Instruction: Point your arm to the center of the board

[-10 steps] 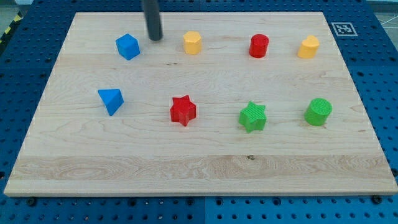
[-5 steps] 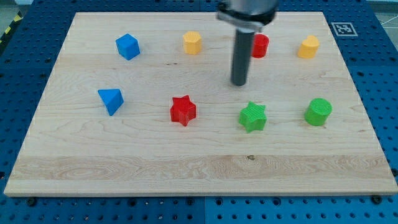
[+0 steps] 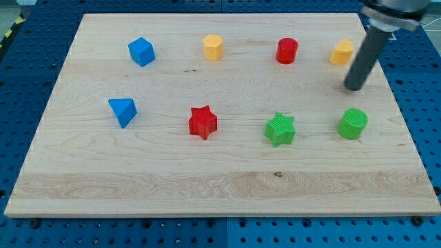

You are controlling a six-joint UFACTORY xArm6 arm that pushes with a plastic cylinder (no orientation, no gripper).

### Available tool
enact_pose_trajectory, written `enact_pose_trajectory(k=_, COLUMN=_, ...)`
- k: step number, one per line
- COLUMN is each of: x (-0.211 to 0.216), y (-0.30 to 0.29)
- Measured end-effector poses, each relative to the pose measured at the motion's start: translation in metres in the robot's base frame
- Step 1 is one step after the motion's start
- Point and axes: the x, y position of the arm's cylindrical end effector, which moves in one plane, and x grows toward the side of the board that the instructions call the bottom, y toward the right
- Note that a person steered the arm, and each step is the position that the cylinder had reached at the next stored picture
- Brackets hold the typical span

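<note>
My tip [image 3: 354, 87] rests on the wooden board [image 3: 220, 186] at the view's right, just below the right yellow block [image 3: 342, 52] and above the green cylinder [image 3: 353, 124]. It touches neither. The top row holds a blue cube [image 3: 141, 52], a yellow block [image 3: 213, 47], a red cylinder [image 3: 287, 51] and the right yellow block. The lower row holds a blue triangle [image 3: 123, 111], a red star [image 3: 202, 122], a green star [image 3: 280, 129] and the green cylinder.
A fiducial marker [image 3: 380, 31] sits at the board's top right corner. Blue perforated table [image 3: 427, 103] surrounds the board.
My tip swept from the top left, near the blue cube, across the middle to the board's right side. No block has moved.
</note>
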Motion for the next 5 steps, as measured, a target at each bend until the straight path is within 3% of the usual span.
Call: enact_pose_trajectory(k=5, x=0.02, y=-0.26)
